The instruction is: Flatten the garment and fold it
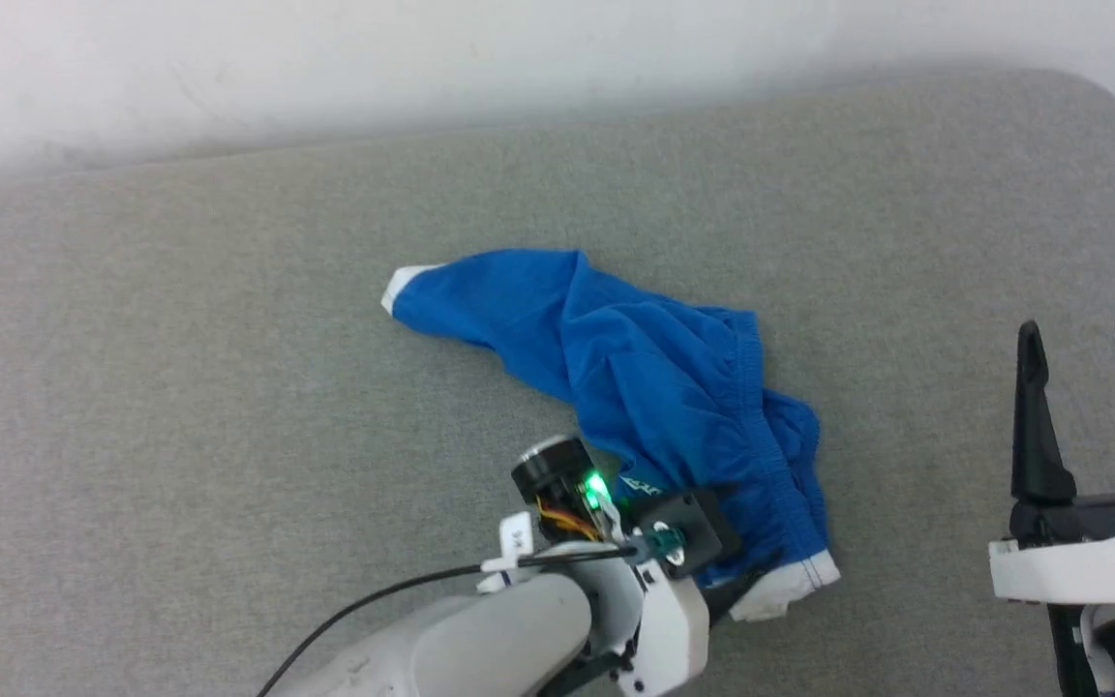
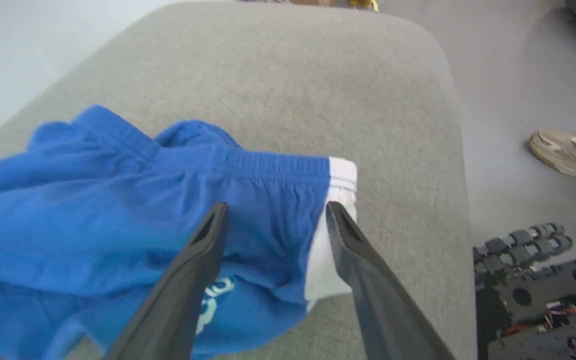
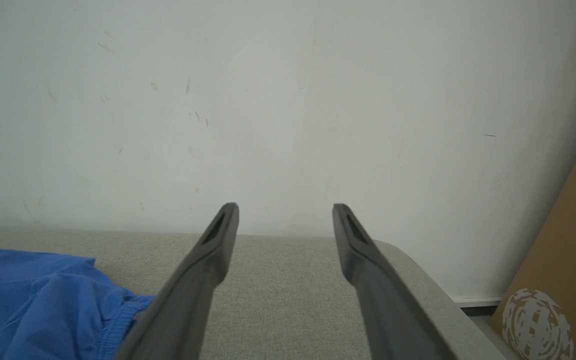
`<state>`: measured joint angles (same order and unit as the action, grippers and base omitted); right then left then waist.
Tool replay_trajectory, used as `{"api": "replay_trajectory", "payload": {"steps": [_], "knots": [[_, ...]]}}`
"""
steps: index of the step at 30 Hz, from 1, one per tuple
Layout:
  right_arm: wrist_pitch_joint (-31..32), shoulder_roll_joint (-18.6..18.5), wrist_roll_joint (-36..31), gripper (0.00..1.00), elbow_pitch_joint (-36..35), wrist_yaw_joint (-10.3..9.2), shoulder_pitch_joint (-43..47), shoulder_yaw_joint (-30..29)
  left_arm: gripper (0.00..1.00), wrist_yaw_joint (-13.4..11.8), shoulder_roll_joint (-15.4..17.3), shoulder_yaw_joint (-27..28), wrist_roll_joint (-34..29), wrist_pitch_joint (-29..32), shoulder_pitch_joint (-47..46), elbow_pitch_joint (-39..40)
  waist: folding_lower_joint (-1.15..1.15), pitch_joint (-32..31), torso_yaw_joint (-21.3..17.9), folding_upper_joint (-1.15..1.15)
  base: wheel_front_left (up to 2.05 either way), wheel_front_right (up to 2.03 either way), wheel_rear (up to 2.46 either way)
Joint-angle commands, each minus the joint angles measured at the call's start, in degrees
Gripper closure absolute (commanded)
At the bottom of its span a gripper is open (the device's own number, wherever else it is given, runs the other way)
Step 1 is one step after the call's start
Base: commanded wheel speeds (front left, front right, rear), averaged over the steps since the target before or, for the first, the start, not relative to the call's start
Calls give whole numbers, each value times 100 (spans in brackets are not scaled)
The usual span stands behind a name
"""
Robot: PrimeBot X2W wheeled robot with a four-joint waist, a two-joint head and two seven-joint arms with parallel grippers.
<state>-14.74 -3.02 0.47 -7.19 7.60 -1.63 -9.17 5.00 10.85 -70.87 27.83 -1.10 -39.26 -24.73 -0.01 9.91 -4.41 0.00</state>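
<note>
The left gripper (image 2: pixel 276 207) hung wide open over the white hem corner (image 2: pixel 340 175) of the garment (image 1: pixel 654 378), which stretched from frame centre toward lower right; the right gripper (image 1: pixel 1078 329), also spread, stood well apart.

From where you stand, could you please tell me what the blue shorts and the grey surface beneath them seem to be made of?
The crumpled royal-blue shorts look like thin, matte knit fabric, perhaps polyester: soft folds, gathered elastic waistband. The grey padded surface appears to be woven upholstery cloth, matte, with a fine speckled weave.
</note>
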Motion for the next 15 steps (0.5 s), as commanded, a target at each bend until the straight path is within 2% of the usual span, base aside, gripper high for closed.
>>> {"api": "replay_trajectory", "payload": {"steps": [1,7,11,15], "knots": [[-26,14,-35,0,-3,-11,103,-32,0,-166,-15,110,-76,-232,-67,74,1,-305,190,0,0,0,0],[-26,14,-59,0,-37,-11,317,-71,0,-1244,180,743,-360,-1181,26,471,1,-538,431,0,0,0,0],[-26,14,-50,0,-48,-11,351,-69,0,-2031,421,1289,-608,-1369,196,768,1,-572,538,0,0,0,0],[-26,14,-36,0,-67,-11,380,-99,0,-2663,668,2064,-883,-1386,595,1496,1,-571,644,0,0,0,0]]}}
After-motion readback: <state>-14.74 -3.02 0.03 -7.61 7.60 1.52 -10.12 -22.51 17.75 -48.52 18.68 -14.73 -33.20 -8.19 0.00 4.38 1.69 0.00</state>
